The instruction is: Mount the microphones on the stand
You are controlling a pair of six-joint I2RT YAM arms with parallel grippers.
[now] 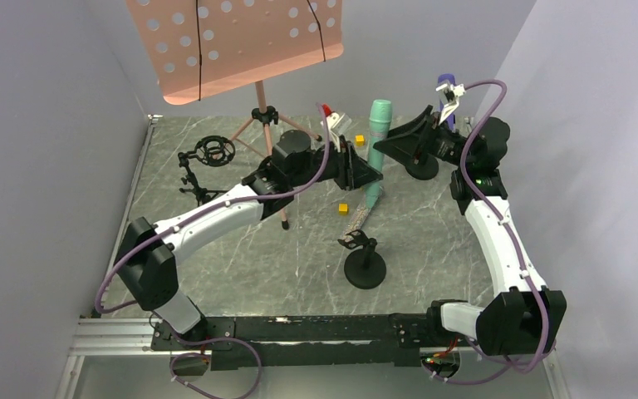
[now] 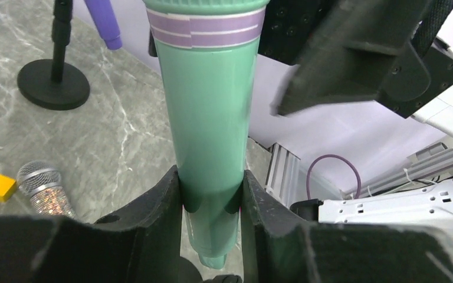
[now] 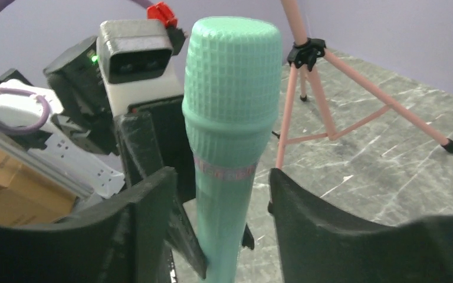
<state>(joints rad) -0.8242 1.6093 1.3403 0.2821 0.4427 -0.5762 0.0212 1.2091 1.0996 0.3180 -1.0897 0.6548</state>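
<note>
Holding the teal mic (image 2: 209,118) tight in my left gripper (image 2: 211,197), right gripper (image 3: 218,191) wide round its head; purple mic (image 1: 447,83) looks clipped upper right, silver mic (image 1: 356,219) lies mid-frame, two to go

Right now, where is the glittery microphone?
In the top view the glittery microphone lies on the table beside a yellow cube, between the mint microphone and an empty black stand.

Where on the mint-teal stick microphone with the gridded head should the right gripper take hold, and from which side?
On the smooth handle of the mint-teal stick microphone, just below its purple band. The left gripper clamps the lower end, and the head is wider. It stands roughly upright, so the right gripper should close horizontally, one finger each side.
</note>
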